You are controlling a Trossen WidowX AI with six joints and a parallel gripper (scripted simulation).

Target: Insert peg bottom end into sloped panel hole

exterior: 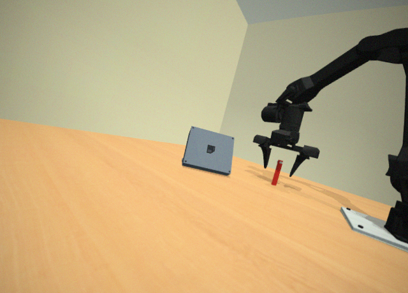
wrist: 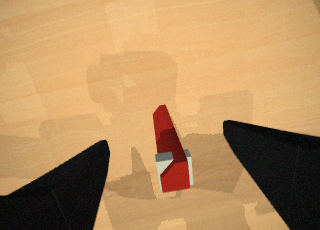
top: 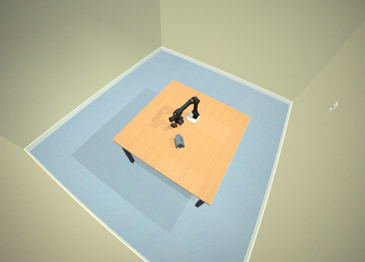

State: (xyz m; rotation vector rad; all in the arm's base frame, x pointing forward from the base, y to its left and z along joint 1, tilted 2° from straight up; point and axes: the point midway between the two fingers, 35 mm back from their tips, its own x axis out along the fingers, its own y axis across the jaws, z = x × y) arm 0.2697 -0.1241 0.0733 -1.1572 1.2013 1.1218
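Observation:
A red peg [exterior: 276,173] [wrist: 176,176] [top: 177,126] with light grey patches near its top stands upright on the table. Its top has flat sides, with one corner cut off in the wrist view. My gripper [exterior: 277,172] [wrist: 166,136] is open. Its fingertips are on either side of the upper part of the peg, with a gap on each side, and touch nothing. A blue-grey sloped panel [exterior: 197,145] [top: 179,141] stands on the table with one dark hole [exterior: 210,148] in its face. The hole has flat sides and one cut corner.
The wooden table [top: 206,153] [exterior: 131,217] carries the arm's white base plate [top: 193,121] [exterior: 368,227] on the far side of the peg from the panel. The arm's shadow falls around the peg. Small dark dots mark the panel's corners.

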